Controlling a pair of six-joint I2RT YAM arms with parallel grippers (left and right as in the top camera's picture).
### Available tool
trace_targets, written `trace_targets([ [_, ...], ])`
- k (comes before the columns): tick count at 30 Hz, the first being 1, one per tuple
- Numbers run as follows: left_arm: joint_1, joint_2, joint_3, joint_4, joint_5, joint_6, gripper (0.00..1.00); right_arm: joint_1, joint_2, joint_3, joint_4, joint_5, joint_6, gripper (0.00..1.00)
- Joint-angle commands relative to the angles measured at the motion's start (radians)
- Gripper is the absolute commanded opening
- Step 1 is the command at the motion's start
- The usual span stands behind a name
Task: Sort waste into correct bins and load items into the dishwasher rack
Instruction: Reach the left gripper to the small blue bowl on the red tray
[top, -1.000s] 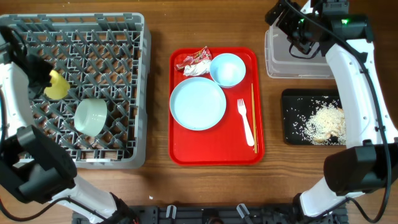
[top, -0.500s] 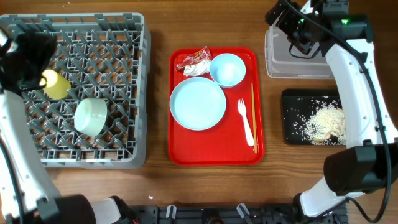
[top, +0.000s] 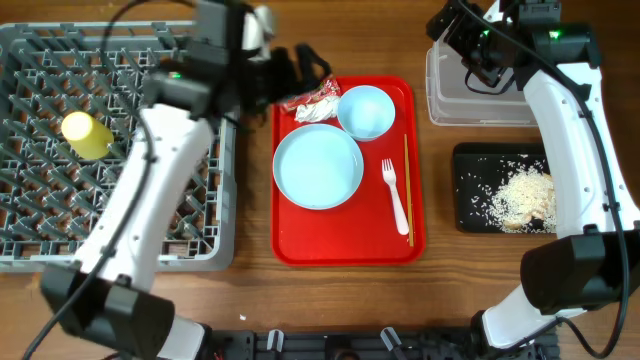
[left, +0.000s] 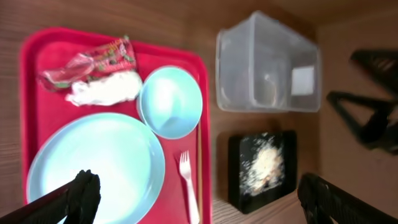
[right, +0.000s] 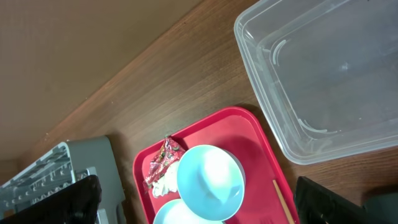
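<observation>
Left gripper (top: 308, 68) hovering jaws spread, high above the table near crinkled red snack wrapper (top: 314, 96), right gripper (top: 470, 45) hanging jaws parted over clear rectangular plastic tub (top: 480, 106)

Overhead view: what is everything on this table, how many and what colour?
rack: 1, grey, left
cup: 1, yellow, in rack
serving tray: 1, red, centre
plate: 1, pale blue, on serving tray
bowl: 1, pale blue, on serving tray
fork: 1, white, right of plate
stick: 1, tan, beside fork
wrapper: 1, red, serving tray's corner
napkin: 1, white, beside wrapper
tub: 1, clear, upper right
shallow tray: 1, black, right, holds rice scraps
left pincer: 1, black, open, near wrapper
right pincer: 1, black, open, by tub
</observation>
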Motion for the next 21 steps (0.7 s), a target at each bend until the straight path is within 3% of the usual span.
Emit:
trace_targets([
  [1, -0.113, 0.097, 0.000, 0.008, -0.185, 0.014, 1.00, 0.002, 0.012, -0.004, 0.002, 0.013, -0.006, 1.00],
  [6, -0.221, 0.238, 0.000, 0.113, -0.334, 0.015, 1.00, 0.002, 0.012, -0.004, 0.002, 0.013, -0.006, 1.00],
  [10, -0.268, 0.341, 0.000, 0.247, -0.536, 0.021, 0.91, 0.002, 0.012, -0.004, 0.002, 0.013, -0.006, 1.00],
  [15, -0.297, 0.432, 0.000, 0.320, -0.527, 0.165, 0.93, 0.002, 0.012, -0.004, 0.002, 0.013, -0.006, 1.00],
  [19, -0.348, 0.458, 0.000, 0.369, -0.515, 0.373, 0.94, 0.002, 0.012, -0.004, 0.002, 0.013, -0.006, 1.00],
  [21, -0.367, 0.458, 0.000, 0.414, -0.515, 0.394, 0.92, 0.002, 0.012, -0.004, 0.002, 0.013, -0.006, 1.00],
])
